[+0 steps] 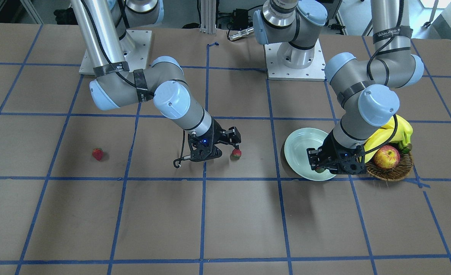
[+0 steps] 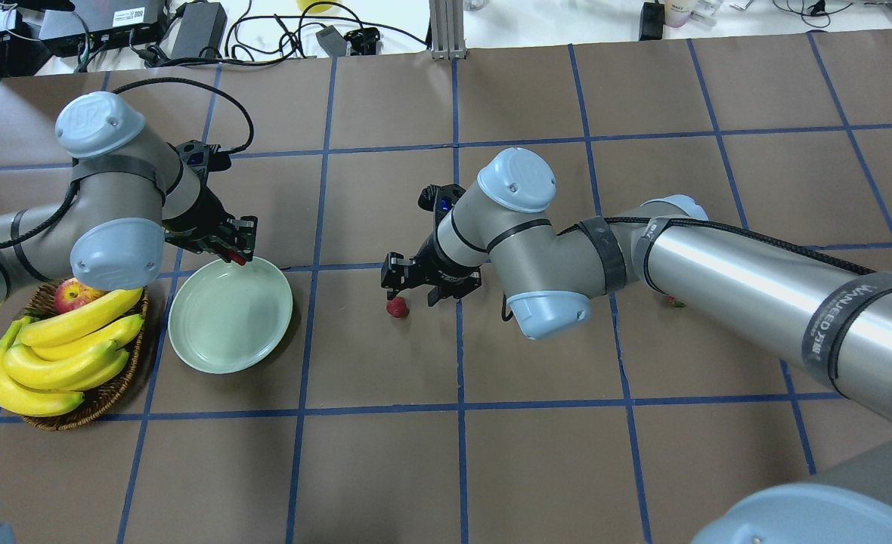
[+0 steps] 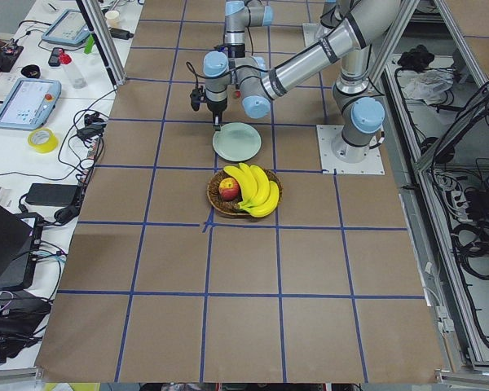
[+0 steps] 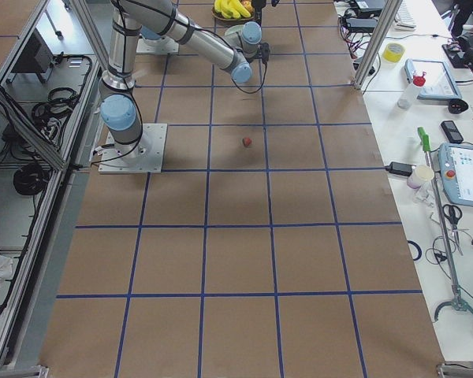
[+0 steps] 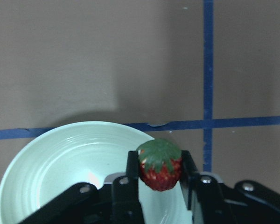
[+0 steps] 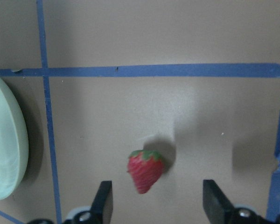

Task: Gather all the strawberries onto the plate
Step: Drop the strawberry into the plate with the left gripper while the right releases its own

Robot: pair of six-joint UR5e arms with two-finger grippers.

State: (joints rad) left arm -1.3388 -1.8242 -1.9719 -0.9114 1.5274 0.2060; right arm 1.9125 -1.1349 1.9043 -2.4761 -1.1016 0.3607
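My left gripper (image 2: 236,253) is shut on a strawberry (image 5: 159,164) and holds it over the far rim of the pale blue-green plate (image 2: 230,317), which also shows in the left wrist view (image 5: 60,163). My right gripper (image 2: 412,291) is open just above a second strawberry (image 2: 396,307) that lies on the table right of the plate. In the right wrist view that strawberry (image 6: 144,170) lies between the spread fingers (image 6: 104,203). A third strawberry (image 1: 97,154) lies alone far out on the robot's right side.
A brown wicker basket (image 2: 106,393) with bananas (image 2: 60,355) and a red-yellow apple (image 2: 72,295) stands close to the plate's left side. Both arm bases (image 1: 296,65) are bolted on the table's robot side. Blue tape lines grid the brown table.
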